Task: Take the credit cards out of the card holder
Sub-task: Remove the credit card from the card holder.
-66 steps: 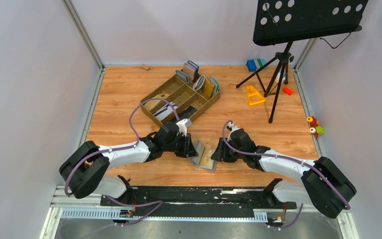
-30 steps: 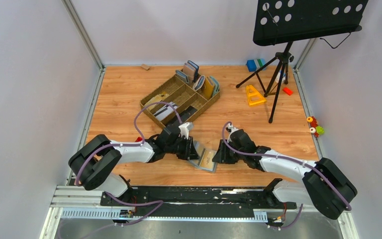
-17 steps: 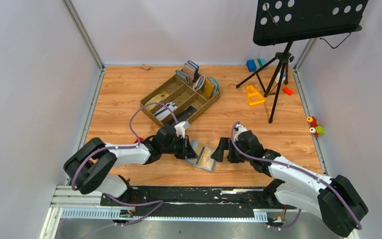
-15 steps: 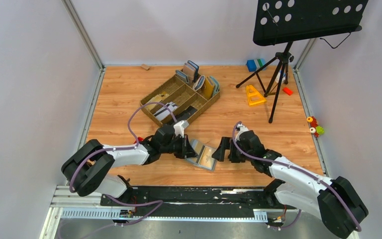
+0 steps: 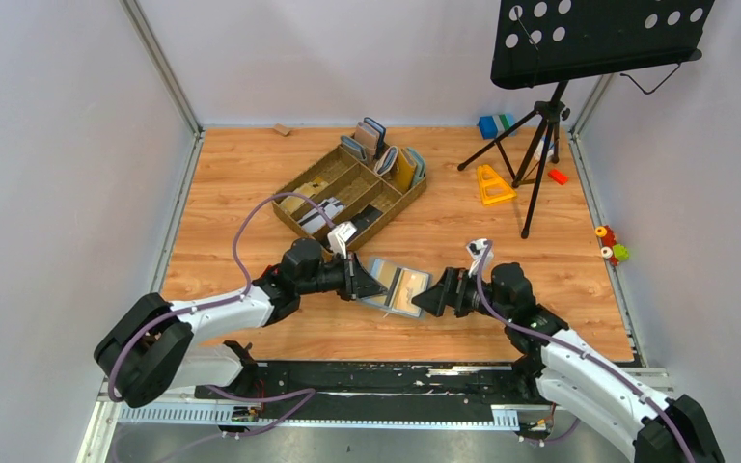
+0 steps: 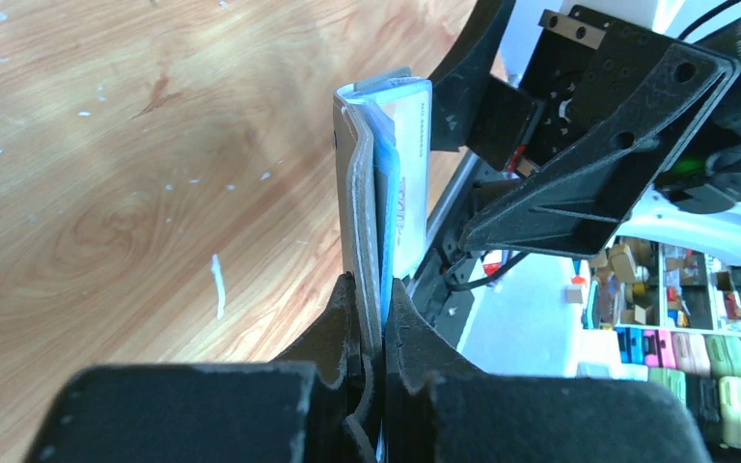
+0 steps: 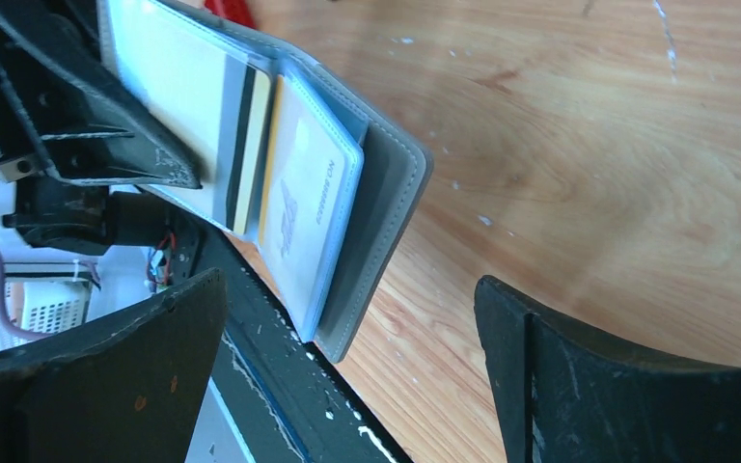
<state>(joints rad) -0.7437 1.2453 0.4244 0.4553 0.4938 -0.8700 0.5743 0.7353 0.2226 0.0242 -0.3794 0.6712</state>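
The grey card holder (image 5: 394, 286) is held open above the wooden table, its light blue inside facing my right arm. My left gripper (image 5: 359, 280) is shut on its left flap. In the left wrist view the holder (image 6: 371, 183) stands edge-on, pinched between the fingertips (image 6: 347, 299). The right wrist view shows its slots with credit cards (image 7: 299, 193) tucked in, one with a dark stripe (image 7: 242, 145). My right gripper (image 5: 428, 297) is open wide just right of the holder's free edge, touching nothing. In its own view the right gripper (image 7: 349, 282) has the holder's corner (image 7: 386, 212) between the spread fingers.
A brown compartment tray (image 5: 320, 181) stands behind the arms, with upright wallets (image 5: 386, 154) at its far end. A music stand's tripod (image 5: 538, 145), a yellow triangle (image 5: 493, 184) and small toys (image 5: 610, 245) occupy the back right. The black base rail (image 5: 386, 376) runs along the near edge.
My left gripper has shut on the holder's flap and raised it, open, off the table. My right gripper has let go, opened wide and risen beside the holder.
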